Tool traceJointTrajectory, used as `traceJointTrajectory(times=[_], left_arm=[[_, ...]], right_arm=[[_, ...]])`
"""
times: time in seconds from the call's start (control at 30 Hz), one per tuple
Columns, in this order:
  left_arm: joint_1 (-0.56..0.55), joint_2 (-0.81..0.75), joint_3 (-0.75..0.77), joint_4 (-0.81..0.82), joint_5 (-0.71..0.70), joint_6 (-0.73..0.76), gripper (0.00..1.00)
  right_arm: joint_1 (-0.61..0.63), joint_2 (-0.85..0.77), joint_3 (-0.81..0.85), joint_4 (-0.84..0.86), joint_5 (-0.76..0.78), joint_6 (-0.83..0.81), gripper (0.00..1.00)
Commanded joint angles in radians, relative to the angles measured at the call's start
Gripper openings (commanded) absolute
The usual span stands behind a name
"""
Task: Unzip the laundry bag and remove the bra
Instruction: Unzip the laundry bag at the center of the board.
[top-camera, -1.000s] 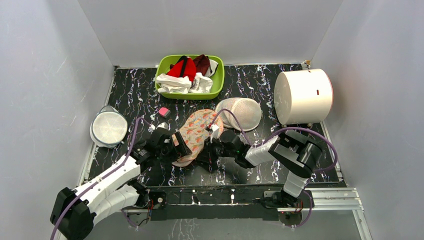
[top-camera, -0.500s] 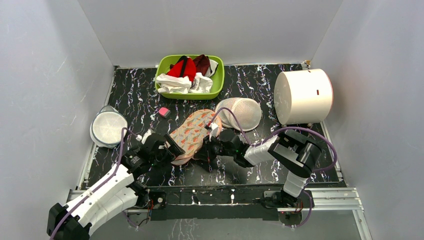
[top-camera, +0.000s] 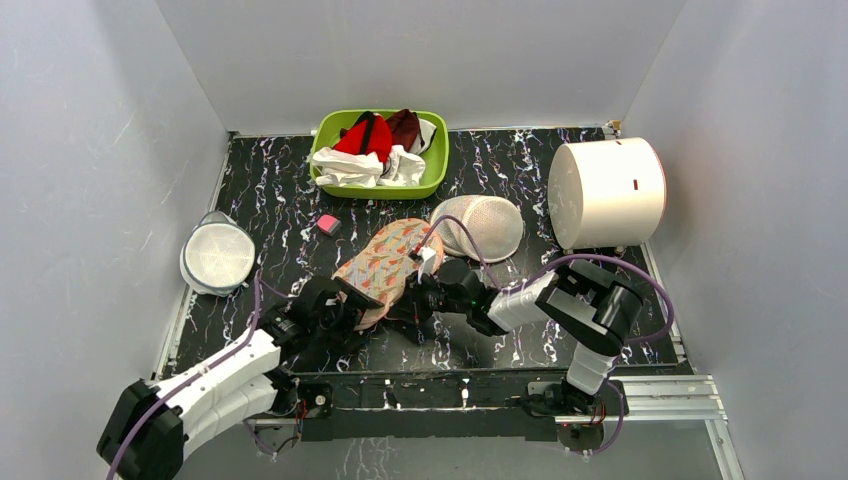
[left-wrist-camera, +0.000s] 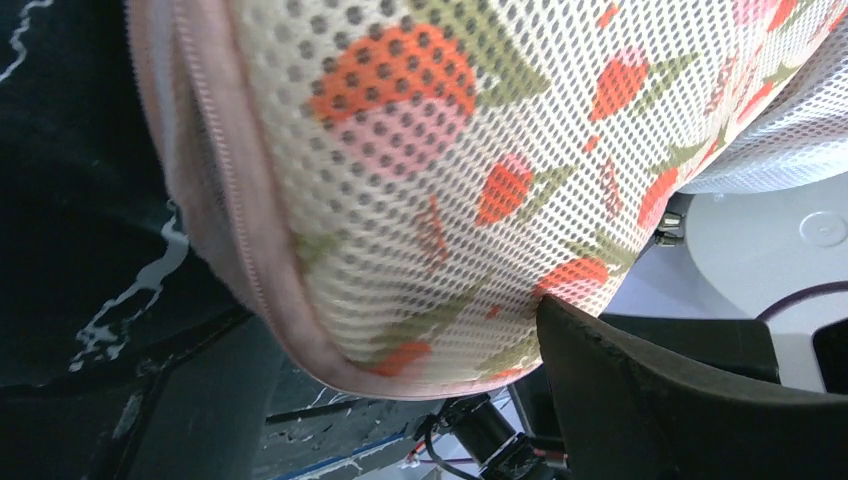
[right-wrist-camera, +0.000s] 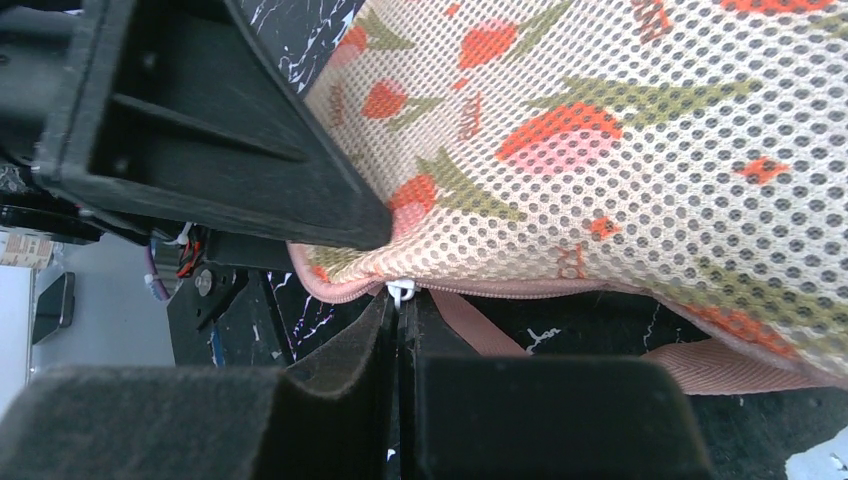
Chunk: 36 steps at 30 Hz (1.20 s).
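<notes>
The laundry bag (top-camera: 385, 262), peach with a red-and-green floral print and pink zipper edging, lies mid-table; its mesh fills the left wrist view (left-wrist-camera: 440, 150) and the right wrist view (right-wrist-camera: 620, 150). My left gripper (top-camera: 342, 303) stands open around the bag's near end (left-wrist-camera: 420, 395), one finger (left-wrist-camera: 680, 400) touching the fabric. My right gripper (top-camera: 420, 293) is shut on the white zipper pull (right-wrist-camera: 400, 291) at the bag's pink edge, its fingertips (right-wrist-camera: 400, 312) pressed together. A pink strap (right-wrist-camera: 480, 325) lies under the bag. The bra is hidden.
A green basket (top-camera: 436, 165) of red and white clothes stands at the back. A white mesh dome (top-camera: 482, 225) lies right of the bag, a white drum (top-camera: 605, 192) at far right, a round white mesh case (top-camera: 217, 257) at left, a small pink object (top-camera: 327, 224) behind the bag.
My left gripper has opened wider and dropped back toward the bag's near end, the left arm swinging lower. The right gripper has kept its hold on the zipper pull.
</notes>
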Motion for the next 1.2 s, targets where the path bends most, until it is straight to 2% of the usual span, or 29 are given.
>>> traceJointTrajectory(times=[0.0,0.1,0.2,0.3,0.37,0.57,0.8,1.17], left_arm=[[0.001,0.053,-0.014,0.171,0.006,-0.061,0.88],[0.001,0.062,-0.025,0.189,-0.04,-0.047,0.74],[0.002,0.031,-0.053,0.175,-0.09,-0.049,0.55],[0.003,-0.034,-0.063,0.079,-0.157,-0.046,0.3],[0.004,-0.076,-0.051,-0.018,-0.206,-0.037,0.23],[0.009,-0.18,-0.011,-0.212,-0.324,0.016,0.1],[0.012,-0.206,0.029,-0.341,-0.392,0.062,0.01],[0.021,-0.12,0.116,-0.411,-0.47,0.194,0.0]], right_arm=[[0.016,0.001,0.036,0.068,0.01,0.003,0.0],[0.026,0.004,0.04,0.069,0.006,0.006,0.0],[0.034,0.028,0.041,0.07,0.001,0.005,0.0],[0.037,0.032,0.037,0.055,-0.001,-0.005,0.0],[0.037,0.031,0.034,0.036,0.003,-0.017,0.0],[0.036,0.016,0.027,-0.071,0.05,-0.094,0.0],[0.033,-0.065,0.019,-0.207,0.139,-0.182,0.0],[-0.076,-0.185,-0.082,-0.29,0.184,-0.228,0.0]])
